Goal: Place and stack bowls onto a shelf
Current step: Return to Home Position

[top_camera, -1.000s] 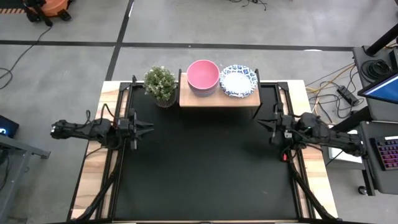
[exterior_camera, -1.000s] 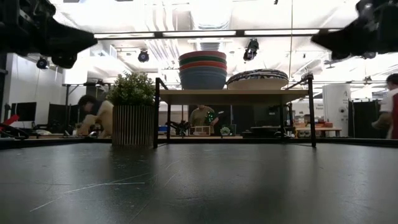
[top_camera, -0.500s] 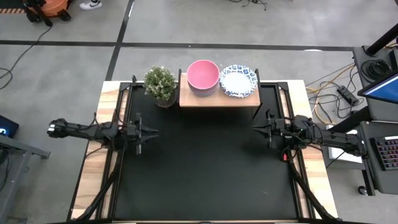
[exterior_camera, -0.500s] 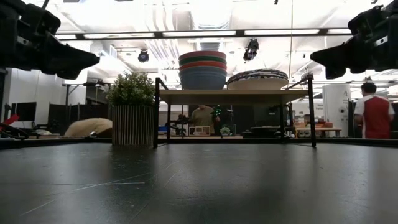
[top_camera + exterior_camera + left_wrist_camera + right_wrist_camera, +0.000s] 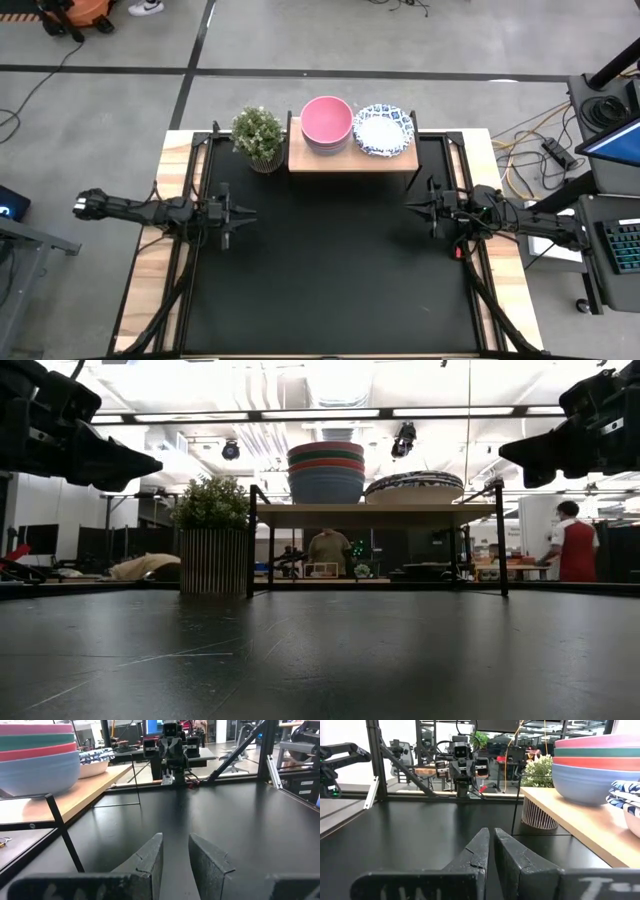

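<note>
The black table (image 5: 320, 290) carries a light-wood shelf (image 5: 340, 163) on thin dark legs, set at the edge that lies farthest off in the low view. Every bowl in sight rests on that shelf, in two stacks side by side. The left arm reaches in over the table's left side and the right arm over its right side, both held level above the tabletop and pointing toward each other. The left gripper (image 5: 248, 213) holds nothing, and its jaws stand slightly apart with a clear gap between them. The right gripper (image 5: 410, 207) also holds nothing, and its jaws are drawn together with only a thin slit between them. Both grippers are well apart from the shelf. The taller stack (image 5: 326, 472) is on the shelf's left part: a blue bowl (image 5: 326, 487) at the bottom, then a red bowl (image 5: 326, 464), a green bowl (image 5: 326, 456) and a pink bowl (image 5: 326, 120) nested on top. Just beside it on the right part sits a lower stack of white bowls with blue-patterned rims (image 5: 383, 130); how many it holds cannot be told. A small potted plant (image 5: 258, 135) stands on the table just left of the shelf.
</note>
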